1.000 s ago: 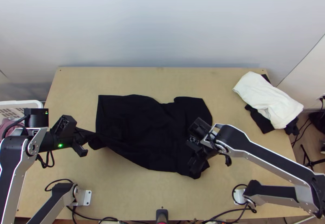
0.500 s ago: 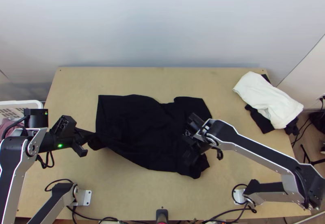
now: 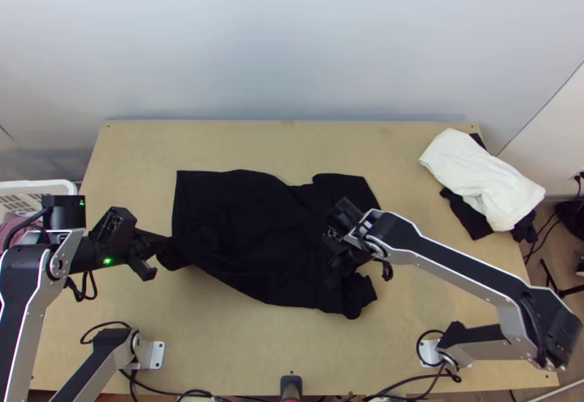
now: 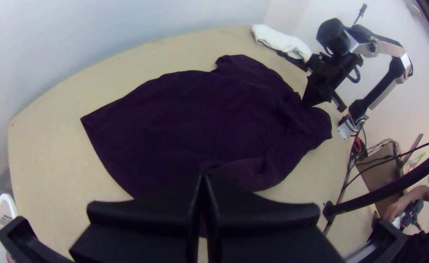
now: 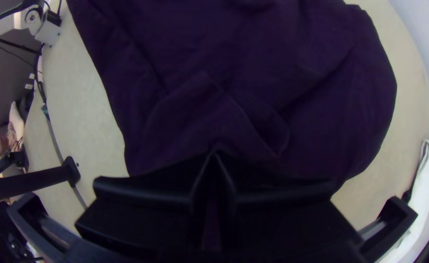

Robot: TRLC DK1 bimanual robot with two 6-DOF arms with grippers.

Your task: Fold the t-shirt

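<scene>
The folding of the t-shirt point(image 3: 248, 219) is judged to be in its early part. The black garment is laid mostly spread across the middle of the bench point(image 3: 219, 343), with its far edge lying loose and a sleeve-like corner pointing outward at the far right. By the left end effector point(image 4: 202, 178), clenched on the cloth, the near left corner is held drawn out beyond the rest and raised a little. By the right end effector point(image 5: 215, 150), also closed on the fabric, a part near the right-hand end is gripped; beside it a pointed flap can be seen lying over the body, so a first turn of that side seems to have been begun. Which part of the garment is held there cannot be told. No finished fold is seen. What is left, it is judged, is for the near side to be laid over evenly, the far side to be brought in, and the length to be doubled. At the far right corner, a white cloth point(image 3: 478, 176) is lying over dark fabric point(image 3: 467, 216).
</scene>
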